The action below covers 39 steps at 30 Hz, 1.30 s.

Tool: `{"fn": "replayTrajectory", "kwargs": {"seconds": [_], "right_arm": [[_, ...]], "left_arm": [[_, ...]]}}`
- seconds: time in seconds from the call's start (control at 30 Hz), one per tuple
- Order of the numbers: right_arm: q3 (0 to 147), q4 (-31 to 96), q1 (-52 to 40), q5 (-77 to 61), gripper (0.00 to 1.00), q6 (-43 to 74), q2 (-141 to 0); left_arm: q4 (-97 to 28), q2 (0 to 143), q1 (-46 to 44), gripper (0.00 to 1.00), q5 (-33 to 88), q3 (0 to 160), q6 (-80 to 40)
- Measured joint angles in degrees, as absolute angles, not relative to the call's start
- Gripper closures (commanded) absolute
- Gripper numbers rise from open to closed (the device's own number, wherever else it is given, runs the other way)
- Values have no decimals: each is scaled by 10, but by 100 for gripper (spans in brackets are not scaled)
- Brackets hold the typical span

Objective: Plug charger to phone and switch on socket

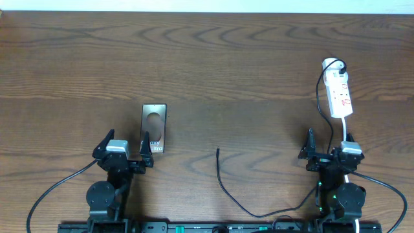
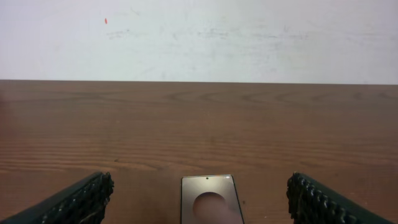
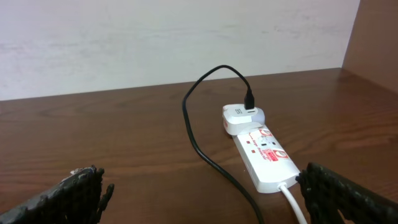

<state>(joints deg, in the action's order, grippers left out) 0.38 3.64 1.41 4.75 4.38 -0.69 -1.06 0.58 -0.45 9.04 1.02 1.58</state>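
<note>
Dark wood-grain worktop (image 1: pixel 226 65) bearing a bronze-brown phone (image 1: pixel 154 128) at left, a white socket (image 1: pixel 339 94) at far right, and a thin black charger (image 1: pixel 218 158) whose free tip lies between them.

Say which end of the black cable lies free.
The tip right of the phone; the other end sits in the white adapter on the socket.

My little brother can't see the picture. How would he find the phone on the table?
Look at the brown wooden table and go to its left half, just ahead of the left gripper. The phone lies flat there, a small bronze-brown rectangle. Unlike the white socket far right and the thin black charger in the middle, it has a big round mark and white lettering.
</note>
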Motion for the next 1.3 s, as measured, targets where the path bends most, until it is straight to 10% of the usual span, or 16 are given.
{"fn": "replayTrajectory", "kwargs": {"seconds": [0.57, 1.3], "right_arm": [[4, 36, 14, 48, 1, 44, -7], [4, 36, 14, 50, 1, 44, -7]], "left_arm": [[-52, 73, -4, 8, 91, 106, 0], [-521, 785, -5, 8, 93, 762, -1]]}}
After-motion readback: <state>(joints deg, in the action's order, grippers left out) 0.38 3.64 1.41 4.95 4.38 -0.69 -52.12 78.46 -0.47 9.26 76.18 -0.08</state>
